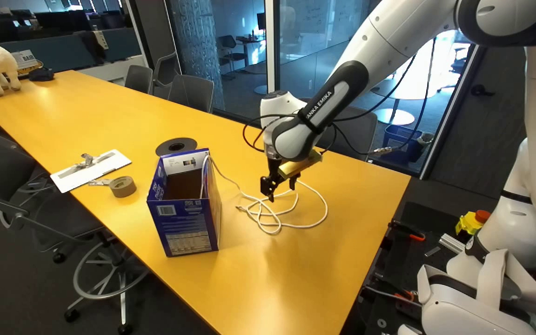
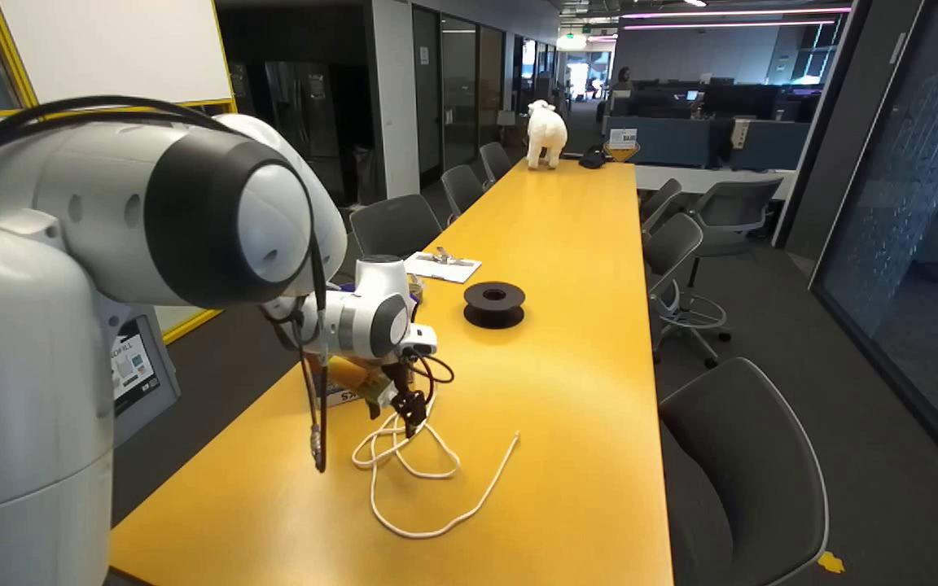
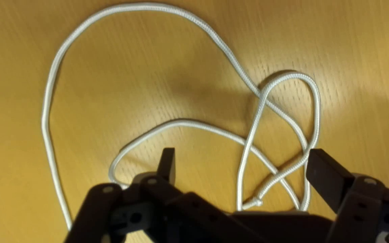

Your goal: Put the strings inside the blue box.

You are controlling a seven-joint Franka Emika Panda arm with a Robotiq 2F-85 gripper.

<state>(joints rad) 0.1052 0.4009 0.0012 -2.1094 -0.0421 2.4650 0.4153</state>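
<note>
In an exterior view, the blue box (image 1: 185,229) stands upright on the counter (image 1: 268,279), near left. Right of it lie the looped strings (image 1: 298,226), one length draped over the box's right wall and inside; above them hangs the gripper (image 1: 281,191), jaws spread. Beyond the box sits a black spool (image 1: 168,144).

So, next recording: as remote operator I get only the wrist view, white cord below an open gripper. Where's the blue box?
Observer: The blue box stands upright on the table, beside the white cord you see.
Operator: Is all the cord outside it?
Observer: No, in an exterior view a stretch runs over the side and down inside.
Operator: Anything round and dark nearby?
Observer: Yes, a black spool rests on the table, showing in both exterior views.
</note>
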